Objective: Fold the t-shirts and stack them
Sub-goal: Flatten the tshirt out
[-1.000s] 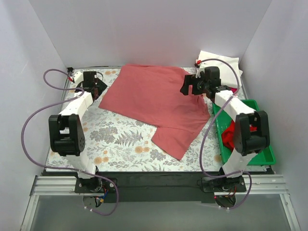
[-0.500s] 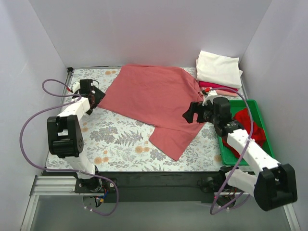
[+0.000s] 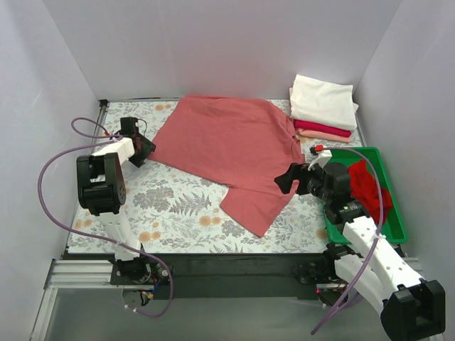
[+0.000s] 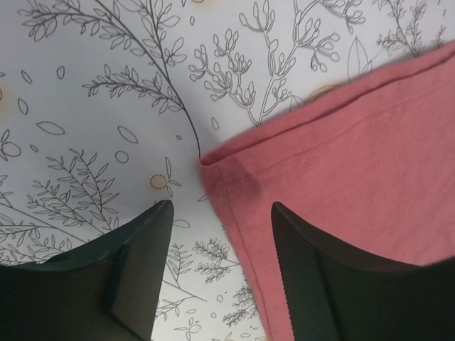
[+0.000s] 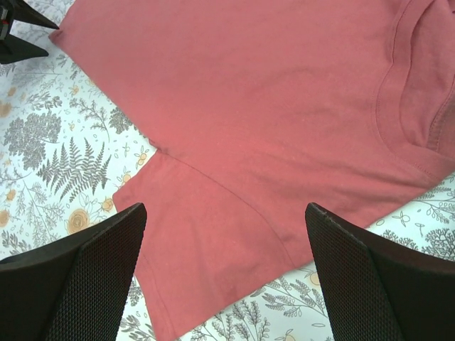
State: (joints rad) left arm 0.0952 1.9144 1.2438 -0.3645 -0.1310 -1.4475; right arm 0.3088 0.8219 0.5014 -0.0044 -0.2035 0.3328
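Observation:
A dusty salmon-red t-shirt (image 3: 227,145) lies spread flat on the floral table, one sleeve (image 3: 257,202) pointing toward the near edge. My left gripper (image 3: 144,150) is open at the shirt's left hem corner (image 4: 213,167), its jaws straddling the hem edge just above the cloth. My right gripper (image 3: 287,179) is open and empty above the sleeve (image 5: 206,234) and the collar (image 5: 405,106) side. A folded stack, white (image 3: 323,101) over crimson (image 3: 321,127) and peach (image 3: 328,135), sits at the back right. A bright red shirt (image 3: 368,186) lies crumpled in the green tray (image 3: 393,226).
White walls enclose the table on three sides. The green tray stands along the right edge beside the right arm. Purple cables loop beside both arms. Bare floral tablecloth (image 3: 170,206) shows at the front left.
My right arm swung back from the far right corner toward the near side, over the shirt's sleeve. My left gripper shifted slightly toward the shirt's left corner. The red shirt in the tray became more visible.

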